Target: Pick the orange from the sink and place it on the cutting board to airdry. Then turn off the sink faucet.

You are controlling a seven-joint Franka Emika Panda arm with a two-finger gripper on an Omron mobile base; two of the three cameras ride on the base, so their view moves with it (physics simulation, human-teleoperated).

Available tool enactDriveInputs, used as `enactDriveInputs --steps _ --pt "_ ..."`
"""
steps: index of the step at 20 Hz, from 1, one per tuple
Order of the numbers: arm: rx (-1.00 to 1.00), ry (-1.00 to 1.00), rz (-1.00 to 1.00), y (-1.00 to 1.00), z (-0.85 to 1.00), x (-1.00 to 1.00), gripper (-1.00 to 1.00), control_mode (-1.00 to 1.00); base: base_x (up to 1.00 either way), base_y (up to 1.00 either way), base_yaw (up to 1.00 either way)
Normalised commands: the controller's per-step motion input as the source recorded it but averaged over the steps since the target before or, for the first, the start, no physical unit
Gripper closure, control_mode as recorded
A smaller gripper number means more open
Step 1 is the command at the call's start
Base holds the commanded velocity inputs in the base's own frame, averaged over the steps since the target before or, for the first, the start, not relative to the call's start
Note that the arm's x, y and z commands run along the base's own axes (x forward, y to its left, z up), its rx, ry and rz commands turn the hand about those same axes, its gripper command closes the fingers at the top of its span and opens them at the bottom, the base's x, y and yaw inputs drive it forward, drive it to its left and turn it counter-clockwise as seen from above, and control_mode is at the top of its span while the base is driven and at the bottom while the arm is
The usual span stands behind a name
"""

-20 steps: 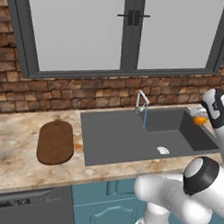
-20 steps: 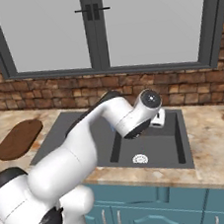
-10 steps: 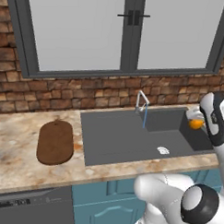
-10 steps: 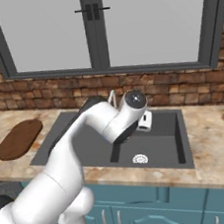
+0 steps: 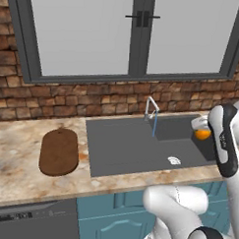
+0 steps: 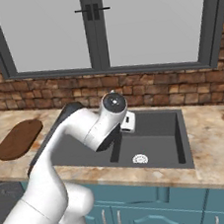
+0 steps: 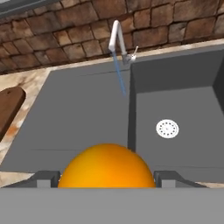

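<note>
My gripper [image 7: 107,177] is shut on the orange [image 7: 106,165], a bright round ball between the two dark fingertips [image 7: 48,178]. From the left base, the orange [image 5: 203,134] hangs in the gripper [image 5: 201,131] above the right end of the dark grey sink [image 5: 125,146]. The silver faucet [image 7: 117,39] stands at the sink's back edge, and a thin blue stream [image 7: 119,74] runs from it into the sink [image 7: 179,105]. The dark brown cutting board [image 5: 59,151] lies on the counter left of the sink. It also shows as the cutting board [image 6: 19,139] and cutting board [image 7: 8,107].
A white drain mark [image 5: 174,161] sits on the basin floor, seen too as the drain [image 7: 167,128]. A brick wall [image 5: 68,102] and a window rise behind the mottled counter [image 5: 16,171]. My arm [image 6: 82,137] spans the left half of the sink [image 6: 161,133].
The gripper, still holding the orange, has drifted a little left and lower over the sink's right end. The arm's elbow has swung left.
</note>
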Motion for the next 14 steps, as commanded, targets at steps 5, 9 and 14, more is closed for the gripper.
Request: enactDriveInputs --steps 5,9,14 --pt "-0.04 0.0 0.05 0.44 0.15 -0.3 1.0 -1.0 0.0 0.0 0.0" --pt "-0.02 -0.15 0.02 0.41 0.25 -0.35 1.0 -1.0 0.0 0.0 0.0" --pt "0.02 -0.16 0.0 0.36 0.24 -0.17 1.0 -1.0 0.0 0.0 0.0"
